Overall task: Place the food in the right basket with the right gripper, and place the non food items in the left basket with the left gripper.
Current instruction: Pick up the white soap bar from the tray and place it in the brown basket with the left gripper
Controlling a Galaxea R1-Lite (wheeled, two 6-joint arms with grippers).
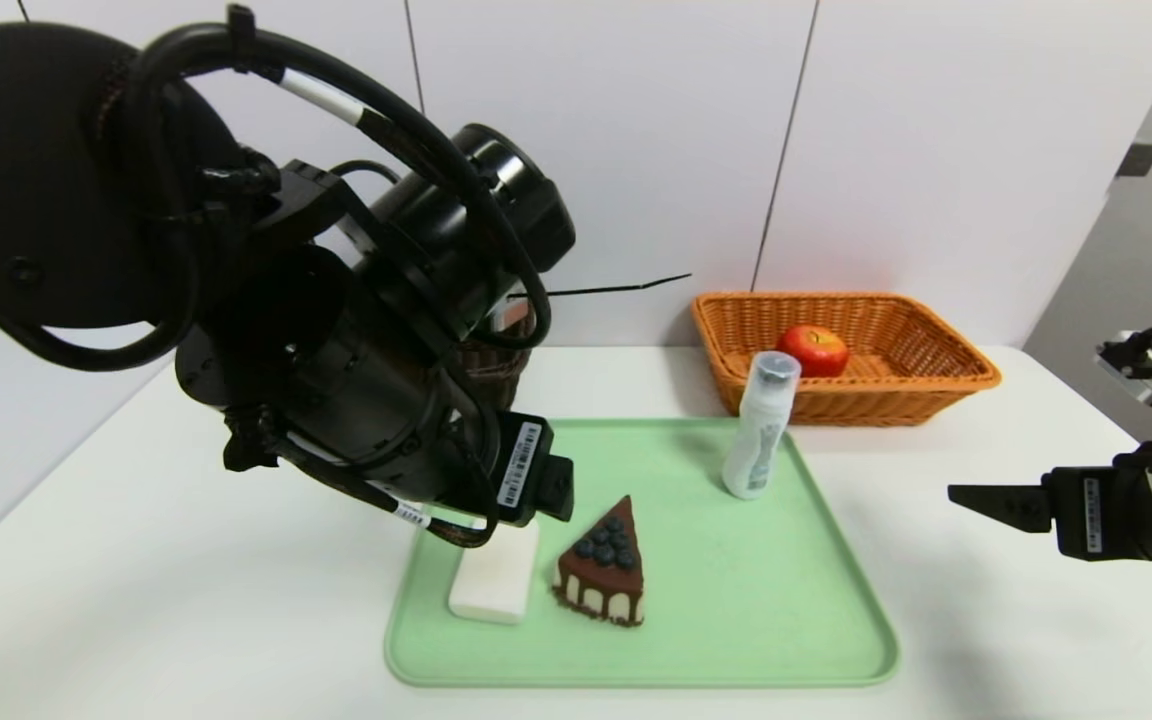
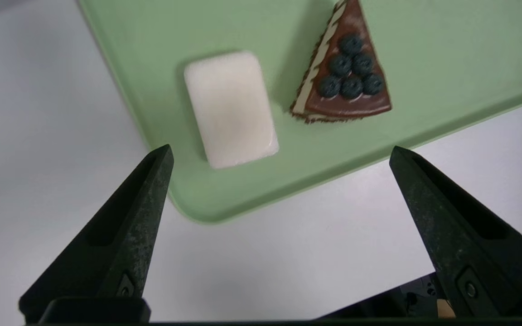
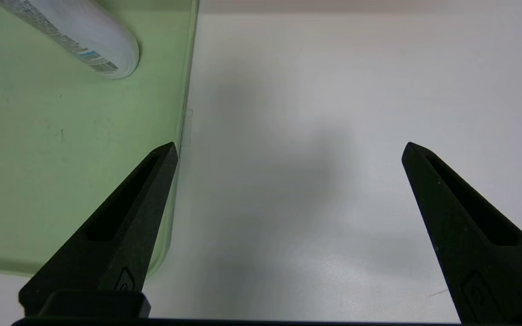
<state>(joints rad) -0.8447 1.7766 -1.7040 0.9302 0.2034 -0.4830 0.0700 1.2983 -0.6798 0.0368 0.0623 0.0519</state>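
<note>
While one apple (image 1: pixel 813 350) already lies in the right basket (image 1: pixel 946 385), behind the green tray (image 1: pixel 816 640), one cake slice (image 1: pixel 604 568), one soap bar (image 1: pixel 494 585) and one white tube bottle (image 1: pixel 762 425) remain on the tray. The left basket (image 1: pixel 496 370) behind the tray is mostly hidden, so I judge the task under half done. The left tool (image 2: pixel 279 156) hangs released above the tray's near corner by the soap; the right tool (image 3: pixel 288 149) hangs released over the tabletop (image 1: pixel 1036 640) beside the tray.

Black arms looped with black cables, barcode labels, and pointed matte-black pincer fingers (image 2: pixel 129 235).
</note>
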